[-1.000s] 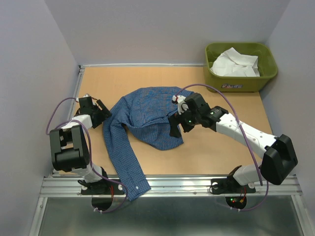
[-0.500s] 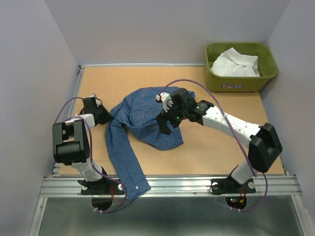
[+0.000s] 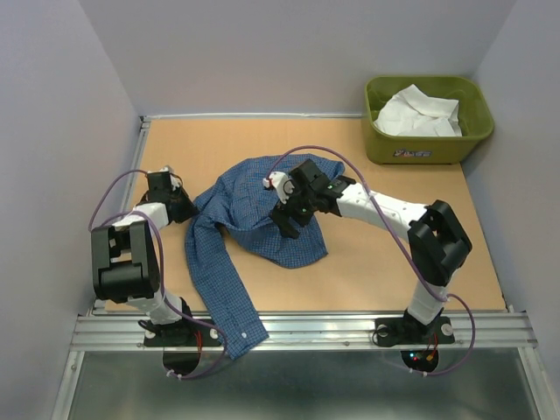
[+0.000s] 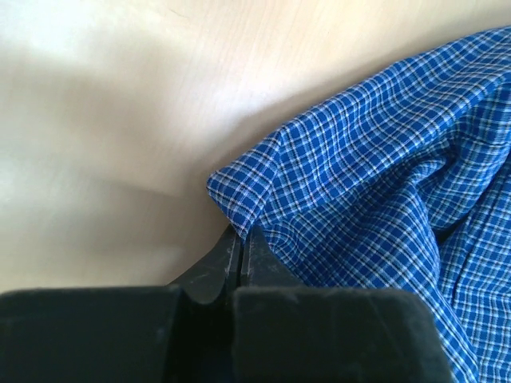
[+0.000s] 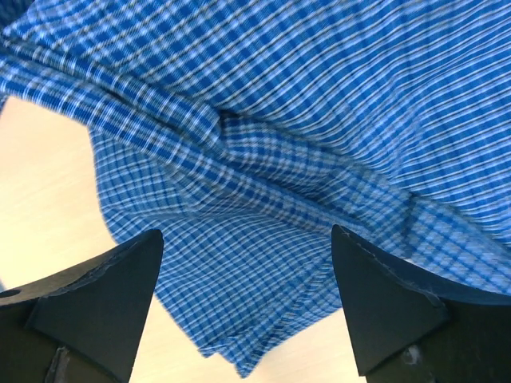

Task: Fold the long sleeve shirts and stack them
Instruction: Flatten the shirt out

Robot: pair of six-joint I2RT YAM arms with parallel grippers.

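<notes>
While the blue shirt (image 3: 238, 198) lies crumpled on the counter (image 3: 372, 255), left gripper (image 4: 241, 236) clamped tight on its edge, right gripper (image 5: 246, 235) spread wide just above its folds, white shirt (image 3: 418, 112) in the green tub (image 3: 420, 154).

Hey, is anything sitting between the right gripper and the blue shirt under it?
Nothing visible. The right gripper has its fingers spread over the blue shirt, and its wrist view shows only checked cloth in the gap between them.

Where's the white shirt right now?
In the top view, the white shirt lies crumpled inside the olive-green tub in the far right corner.
</notes>
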